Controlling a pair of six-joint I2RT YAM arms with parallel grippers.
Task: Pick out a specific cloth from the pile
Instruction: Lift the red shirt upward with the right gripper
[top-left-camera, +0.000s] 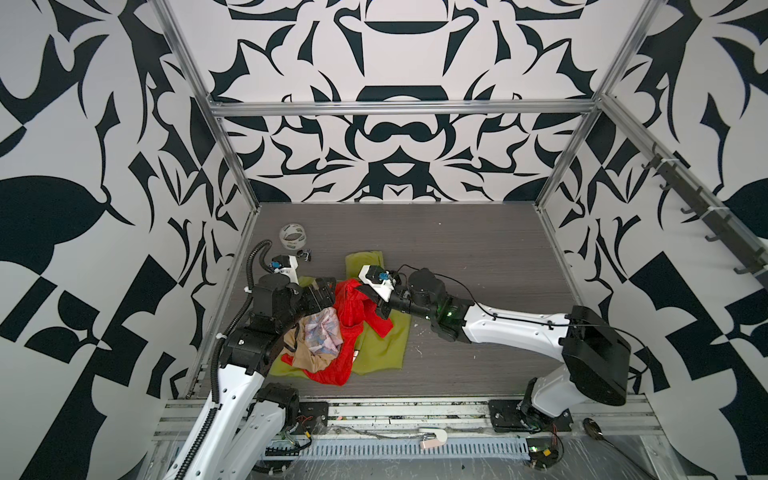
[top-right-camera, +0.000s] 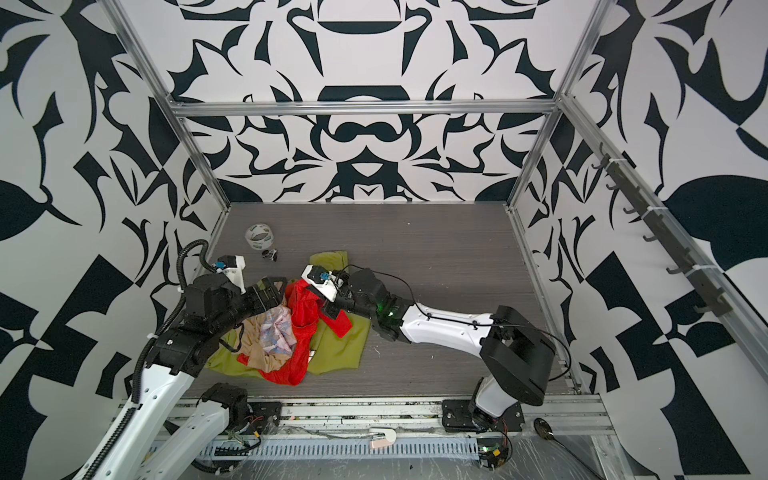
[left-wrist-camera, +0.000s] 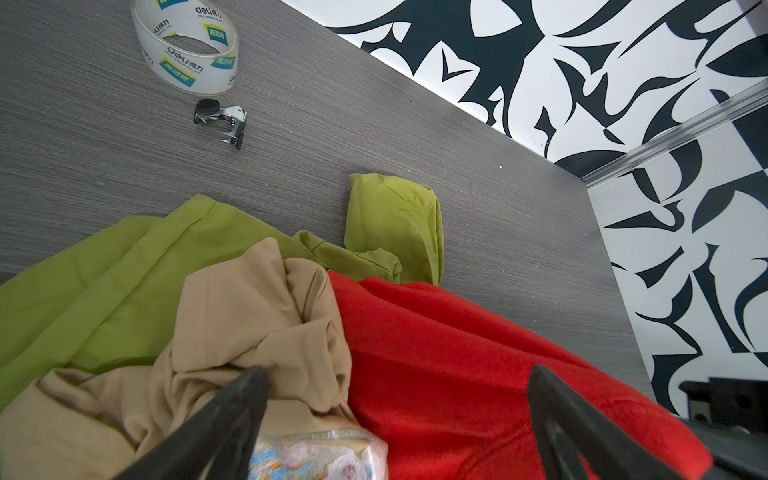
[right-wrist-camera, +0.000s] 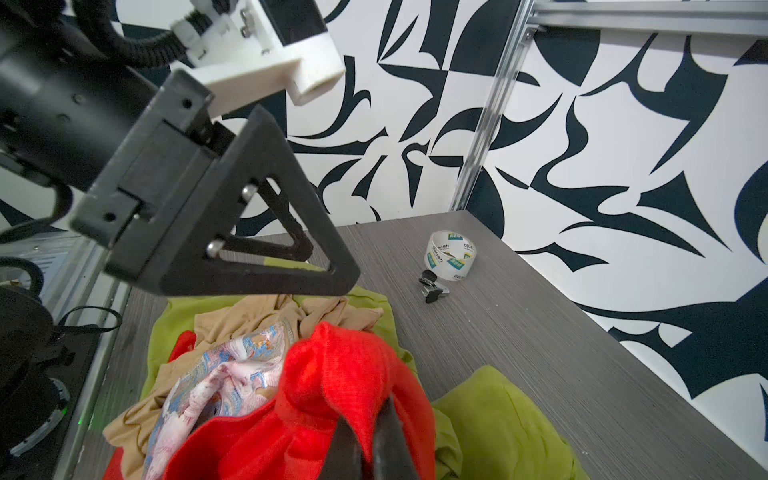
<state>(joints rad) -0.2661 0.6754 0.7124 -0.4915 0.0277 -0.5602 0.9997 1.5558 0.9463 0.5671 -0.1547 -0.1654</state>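
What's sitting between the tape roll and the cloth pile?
Only a small black-and-chrome clip, close to the tape roll; the rest of the table up to the pile is bare, seen best in the left wrist view.
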